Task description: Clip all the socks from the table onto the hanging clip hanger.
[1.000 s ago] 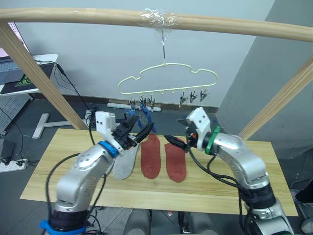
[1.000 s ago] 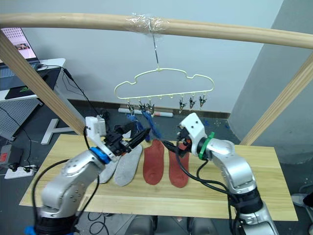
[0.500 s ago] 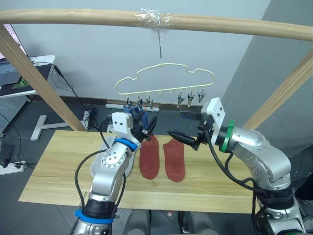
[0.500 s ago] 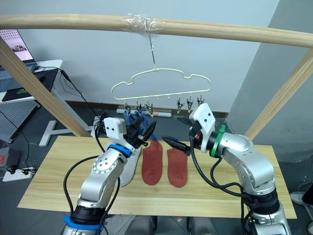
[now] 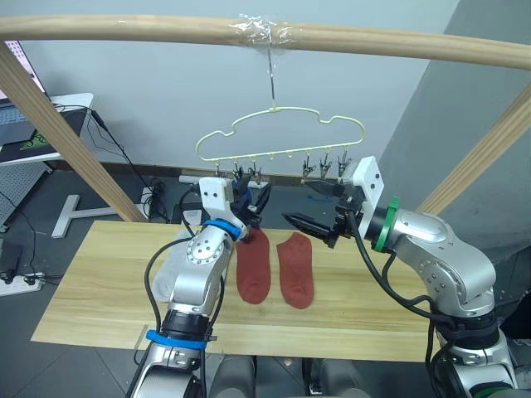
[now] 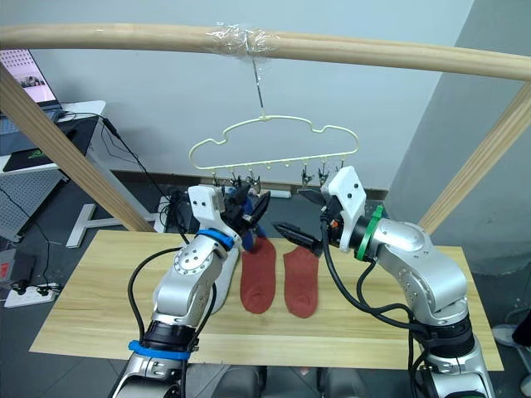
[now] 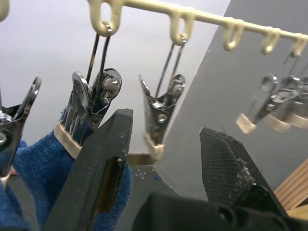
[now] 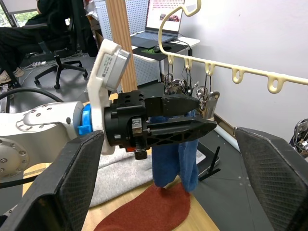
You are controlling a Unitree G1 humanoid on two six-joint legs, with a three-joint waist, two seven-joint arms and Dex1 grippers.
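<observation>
The pale clip hanger [image 5: 278, 133] hangs by its hook from the wooden bar. Two blue socks [image 5: 238, 196] dangle from its left clips. My left gripper [image 5: 253, 197] is raised just under those clips and is open, its fingers [image 7: 103, 159] either side of an empty metal clip [image 7: 159, 120], beside the clip holding a blue sock [image 7: 33, 163]. My right gripper [image 5: 309, 205] is open and empty, in the air a little right of it. Two rust red socks [image 5: 253, 265] lie side by side on the table [image 5: 99, 282]. A grey sock [image 8: 115, 178] lies left of them, mostly behind my left arm.
The thick wooden bar frame [image 5: 124, 29] runs overhead, with slanted posts [image 5: 58, 133] at both sides. A white desk with a laptop [image 5: 33, 124] stands at the back left, with cables on the floor. A seated person [image 8: 29, 43] appears beyond the frame.
My left gripper has moved from beside the hanging blue socks to the clips. My right gripper has lifted from near the red socks toward the hanger. The camera has shifted a little.
</observation>
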